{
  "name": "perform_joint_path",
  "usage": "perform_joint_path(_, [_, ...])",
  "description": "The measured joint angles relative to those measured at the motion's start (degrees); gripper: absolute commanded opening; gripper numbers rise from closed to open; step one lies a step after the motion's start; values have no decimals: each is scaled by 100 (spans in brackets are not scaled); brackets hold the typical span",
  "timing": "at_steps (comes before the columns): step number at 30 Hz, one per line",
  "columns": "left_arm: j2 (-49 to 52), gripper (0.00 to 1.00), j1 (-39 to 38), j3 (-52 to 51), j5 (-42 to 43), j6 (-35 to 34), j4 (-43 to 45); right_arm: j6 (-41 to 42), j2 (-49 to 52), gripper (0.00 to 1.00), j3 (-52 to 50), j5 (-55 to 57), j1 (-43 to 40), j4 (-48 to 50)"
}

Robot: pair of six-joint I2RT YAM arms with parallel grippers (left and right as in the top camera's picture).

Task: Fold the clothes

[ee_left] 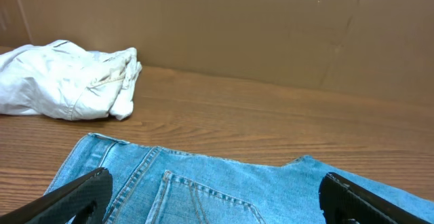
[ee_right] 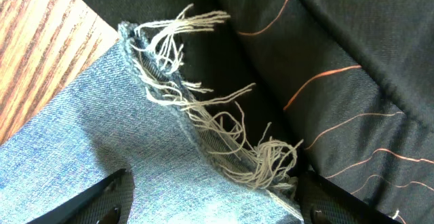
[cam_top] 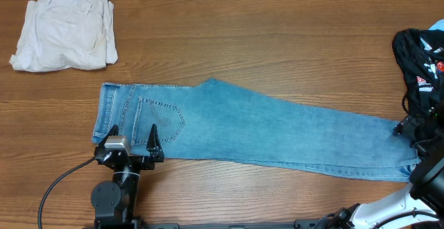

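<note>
wood-grain table [cam_top: 277,41], brown wall [ee_left: 271,27] behind; left claw [cam_top: 132,137] and right claw [ee_right: 217,203] spread wide over the jeans [cam_top: 263,128].

Observing: the left arm [cam_top: 111,200] is showing black throughout, with a round joint housing at its base. A small silver-grey block [cam_top: 116,143] is sitting just behind the left gripper [cam_top: 133,129], and a thin black cable [cam_top: 53,184] is looping off the side. Its fingers [ee_left: 74,195] are reading as matte black tapered wedges. The right arm [cam_top: 388,211] is showing a glossy white link beside black segments. The right gripper [ee_right: 217,203] is showing smooth black fingers [ee_right: 102,198] with rounded edges.
</note>
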Motion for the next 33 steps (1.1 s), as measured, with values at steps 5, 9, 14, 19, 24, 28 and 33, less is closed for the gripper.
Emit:
perform_joint_path(5, [-15,100,7,0,-26,0,-2,17,-3412,100,-4323,-356,3901,5268])
perform_joint_path(9, [-2,100,7,9,-52,17,24,4,-8102,100,-6852,-887,5130,4629])
perform_joint_path(14, [-31,100,7,-2,-42,17,0,17,-10810,100,-6701,-811,4942,5084])
perform_joint_path(19, [-28,100,7,-2,-39,17,-2,22,-10747,100,-6859,-769,4940,4822])
perform_joint_path(24, [-31,100,7,-2,-39,17,-2,20,-10749,100,-6859,-767,4940,4861])
perform_joint_path(28, [-31,100,7,-2,-39,17,0,22,-10749,100,-6859,-767,4940,4859])
perform_joint_path(33, [-31,100,7,-2,-42,17,0,20,-10749,100,-6859,-767,4940,4859])
